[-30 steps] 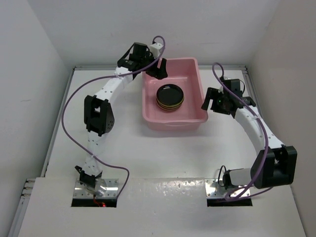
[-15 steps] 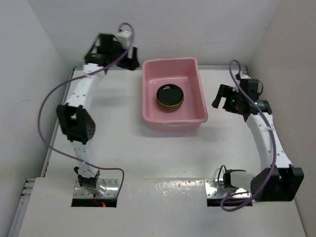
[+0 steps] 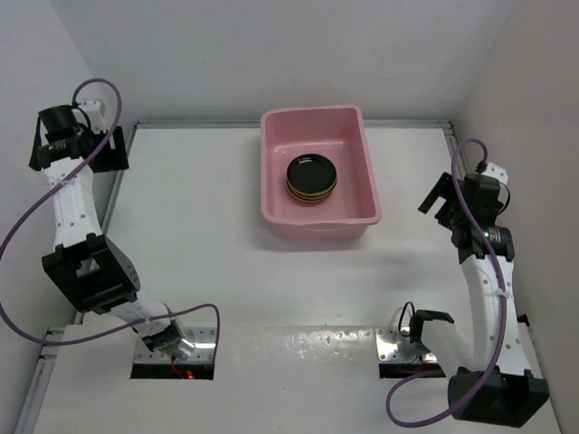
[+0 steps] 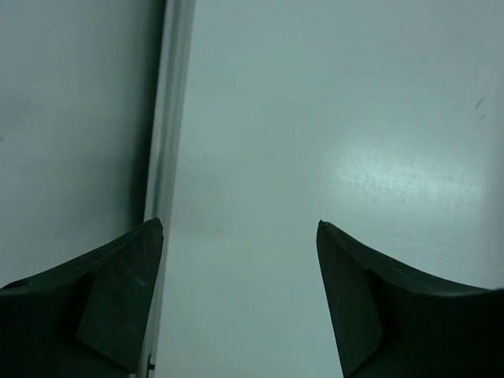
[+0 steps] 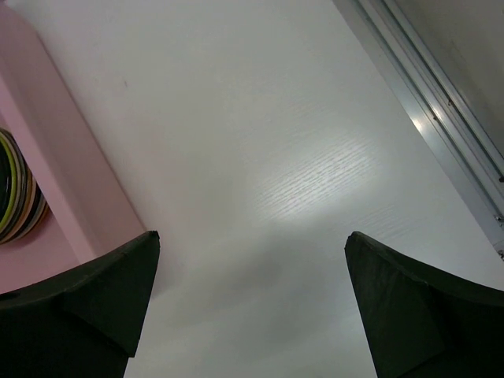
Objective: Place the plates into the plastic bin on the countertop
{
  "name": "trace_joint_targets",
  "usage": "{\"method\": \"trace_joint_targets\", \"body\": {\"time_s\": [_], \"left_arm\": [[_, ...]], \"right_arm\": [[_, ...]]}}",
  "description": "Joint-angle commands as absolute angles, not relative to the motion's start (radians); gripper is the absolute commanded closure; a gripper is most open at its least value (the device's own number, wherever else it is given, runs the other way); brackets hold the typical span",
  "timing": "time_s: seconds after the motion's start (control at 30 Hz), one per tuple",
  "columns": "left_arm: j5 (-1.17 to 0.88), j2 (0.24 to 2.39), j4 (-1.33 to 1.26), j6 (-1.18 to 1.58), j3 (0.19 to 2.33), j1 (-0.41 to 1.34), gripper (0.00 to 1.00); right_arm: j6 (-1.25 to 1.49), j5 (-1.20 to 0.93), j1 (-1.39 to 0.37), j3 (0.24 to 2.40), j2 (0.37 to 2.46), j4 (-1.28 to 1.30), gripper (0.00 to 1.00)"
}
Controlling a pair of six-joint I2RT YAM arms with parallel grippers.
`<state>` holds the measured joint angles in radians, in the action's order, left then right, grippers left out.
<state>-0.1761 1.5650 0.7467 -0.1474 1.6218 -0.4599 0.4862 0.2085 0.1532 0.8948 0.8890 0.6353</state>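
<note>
At the far left of the counter [image 3: 208, 244], the left claw [image 3: 110, 154] hangs over the metal rail [image 4: 169, 118] where the white surface meets the left wall [image 3: 54, 72]. From above it is a small dark shape and its jaws are hard to read. The left wrist view settles it: the left claw [image 4: 240, 224] stands wide apart with nothing between the fingers, one finger [image 4: 110, 299] over the rail and the other over bare white counter. A purple cable [image 3: 23, 226] loops off the frame's left edge.

Toward the middle, near the back wall [image 3: 289, 54], sits the plastic bin [image 3: 317, 226], with open counter on both sides and in front. The plates [image 3: 312, 176] are stacked inside it. Only the glossy black top plate shows in full. Yellow and green rims peek out beneath, and how many lie there cannot be told.

On the right, the right claw [image 3: 439, 201] hovers beside the bin, apart from it and close to the right wall [image 3: 534, 108]. The right wrist view shows this claw [image 5: 248, 235] spread open and empty above the bare counter. The bin's pink wall [image 5: 71, 173] is at the left of that view, where a sliver of the plates [image 5: 16, 189] is cut off by the frame. A metal rail [image 5: 425, 102] runs along the counter's edge at the right.
</note>
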Motion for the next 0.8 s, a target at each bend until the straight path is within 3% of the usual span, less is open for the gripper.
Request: {"method": "trace_joint_targets", "body": {"time_s": [0.0,0.77], "left_arm": [[-0.247,1.493,0.762,-0.169,1.554,-0.466,0.2],[-0.337,1.425,0.762,-0.141,1.44,-0.466,0.21]], "right_arm": [[0.551,0.284,0.147,0.902,0.868,0.592,0.0],[0.493,0.353,0.077,0.833,0.686,0.538,0.0]]}}
